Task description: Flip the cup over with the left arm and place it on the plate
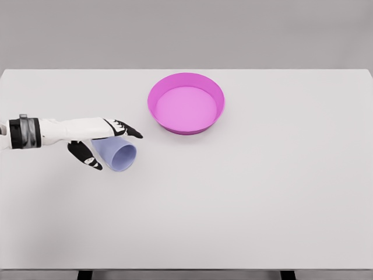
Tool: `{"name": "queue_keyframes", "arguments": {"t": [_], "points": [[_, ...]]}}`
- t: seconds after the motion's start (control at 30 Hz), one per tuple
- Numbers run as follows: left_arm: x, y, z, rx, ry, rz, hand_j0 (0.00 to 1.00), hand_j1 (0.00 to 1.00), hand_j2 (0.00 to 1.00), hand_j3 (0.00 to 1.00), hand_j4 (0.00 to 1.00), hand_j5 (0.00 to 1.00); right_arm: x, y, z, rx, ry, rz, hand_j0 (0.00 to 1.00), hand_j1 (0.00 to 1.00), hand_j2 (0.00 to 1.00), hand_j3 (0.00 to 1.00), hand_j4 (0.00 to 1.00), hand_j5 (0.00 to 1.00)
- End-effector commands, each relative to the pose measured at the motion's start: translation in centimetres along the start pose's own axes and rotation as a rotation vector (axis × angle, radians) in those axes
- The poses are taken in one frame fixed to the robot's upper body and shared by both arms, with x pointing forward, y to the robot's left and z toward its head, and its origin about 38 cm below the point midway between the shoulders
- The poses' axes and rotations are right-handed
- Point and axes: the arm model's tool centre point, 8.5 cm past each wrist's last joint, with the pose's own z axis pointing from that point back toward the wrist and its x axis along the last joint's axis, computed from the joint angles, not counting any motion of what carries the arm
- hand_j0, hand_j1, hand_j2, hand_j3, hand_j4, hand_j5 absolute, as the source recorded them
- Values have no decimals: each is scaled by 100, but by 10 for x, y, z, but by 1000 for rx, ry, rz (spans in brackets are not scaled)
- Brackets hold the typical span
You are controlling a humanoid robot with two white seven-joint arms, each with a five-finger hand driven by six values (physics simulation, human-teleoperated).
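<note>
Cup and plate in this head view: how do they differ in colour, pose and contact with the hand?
The cup is pale blue-lilac; the plate is bright pink. The cup lies on its side, mouth facing the camera; the plate sits flat, opening upward. The left hand reaches around the cup, fingers above and thumb below, while nothing touches the plate. Both rest on the white table, both empty.

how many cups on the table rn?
1. The cup lies on its side at the table's left, under the left hand, left of the pink plate. Part of the cup is hidden.
</note>
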Motion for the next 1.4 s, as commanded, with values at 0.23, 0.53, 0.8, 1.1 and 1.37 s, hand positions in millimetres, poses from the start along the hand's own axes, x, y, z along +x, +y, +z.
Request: {"name": "queue_keyframes", "arguments": {"t": [0.23,0.53,0.8,1.1,1.37], "points": [[-14,-6,-2,-8,39,21,100,100,100,100,100,100,0,0,0,0,0,1,100,100,100,100,100,100],[-13,-10,-7,-19,31,26,85,85,85,85,85,85,0,0,0,0,0,1,100,100,100,100,100,100],[-12,-12,-7,-17,25,38,70,70,70,70,70,70,1,0,0,0,-1,1,100,100,100,100,100,100],[-1,9,-6,74,-47,85,63,63,63,63,63,63,0,0,0,0,0,1,100,100,100,100,100,100],[12,43,-8,210,-160,167,56,56,56,56,56,56,0,0,0,0,0,-1,100,100,100,100,100,100]]}}
